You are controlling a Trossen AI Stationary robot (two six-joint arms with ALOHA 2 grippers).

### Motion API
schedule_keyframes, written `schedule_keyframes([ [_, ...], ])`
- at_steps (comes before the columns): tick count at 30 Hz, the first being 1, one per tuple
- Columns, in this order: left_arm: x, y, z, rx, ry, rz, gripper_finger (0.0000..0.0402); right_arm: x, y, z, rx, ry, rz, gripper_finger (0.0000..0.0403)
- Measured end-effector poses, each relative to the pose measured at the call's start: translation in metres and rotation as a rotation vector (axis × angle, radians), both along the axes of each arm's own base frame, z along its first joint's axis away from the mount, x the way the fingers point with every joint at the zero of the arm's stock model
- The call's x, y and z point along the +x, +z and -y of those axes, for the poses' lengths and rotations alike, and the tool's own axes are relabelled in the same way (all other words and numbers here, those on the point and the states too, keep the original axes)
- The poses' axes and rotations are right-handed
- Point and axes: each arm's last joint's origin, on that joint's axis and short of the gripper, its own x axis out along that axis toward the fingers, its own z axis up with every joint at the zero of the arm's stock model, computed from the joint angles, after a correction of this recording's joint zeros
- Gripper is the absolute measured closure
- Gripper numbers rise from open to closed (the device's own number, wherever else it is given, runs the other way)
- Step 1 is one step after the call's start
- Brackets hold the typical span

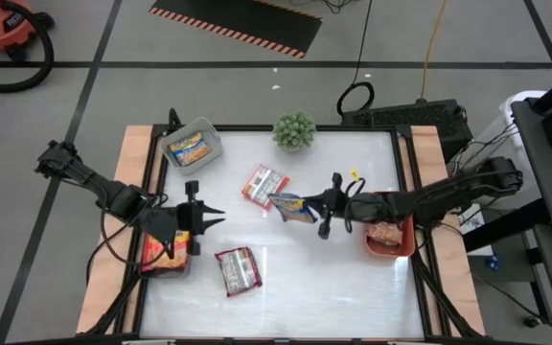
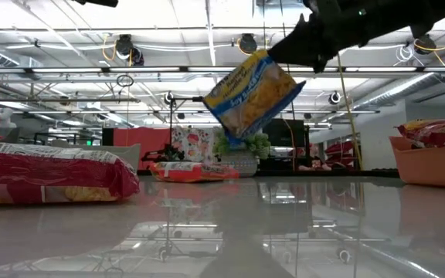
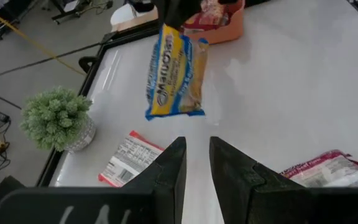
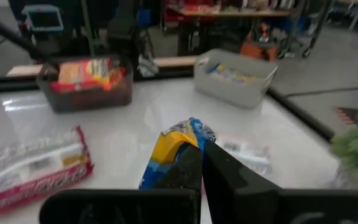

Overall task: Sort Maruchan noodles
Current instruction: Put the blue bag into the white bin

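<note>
Mid-table, my right gripper [image 1: 320, 213] is clamped on a yellow noodle packet [image 1: 294, 207], lifted clear of the table. Looks like carry stage; next it needs the grey bin [image 1: 191, 147]. Left gripper [image 1: 213, 219] hovers slightly parted, empty.

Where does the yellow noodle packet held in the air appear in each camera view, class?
High view: yellow noodle packet at table centre, in the right gripper.
Low view: upper middle, hanging above the table.
Left wrist view: upper centre.
Right wrist view: bottom centre, between the gripper's tips.
Shared landmark: the potted plant.
</note>
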Motion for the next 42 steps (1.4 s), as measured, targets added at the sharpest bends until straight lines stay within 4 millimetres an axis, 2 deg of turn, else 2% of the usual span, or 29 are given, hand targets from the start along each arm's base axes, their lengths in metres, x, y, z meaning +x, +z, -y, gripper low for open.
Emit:
schedule_keyframes([
  [4, 0.005, 0.002, -0.001, -0.037, 0.03, 0.034, 0.0307, -0.001, 0.012, 0.009, -0.057, -0.015, 0.059, 0.0403],
  [13, 0.025, -0.006, -0.007, -0.003, 0.08, 0.028, 0.0207, 0.002, 0.021, 0.025, -0.049, 0.015, 0.149, 0.0403],
  [22, 0.053, -0.022, -0.012, 0.031, 0.11, -0.007, 0.0197, 0.002, 0.019, 0.018, -0.064, 0.137, 0.132, 0.0403],
  [28, 0.075, -0.027, -0.015, -0.151, 0.023, 0.037, 0.0196, 0.004, 0.021, 0.012, -0.086, 0.166, 0.118, 0.0403],
  [34, 0.087, -0.029, -0.02, -0.145, 0.024, 0.071, 0.0196, 0.027, 0.02, 0.004, -0.114, 0.195, 0.082, 0.0403],
  [42, 0.088, -0.038, -0.023, -0.191, 0.001, -0.006, 0.0196, 0.07, 0.02, -0.004, -0.149, 0.267, 0.014, 0.0403],
])
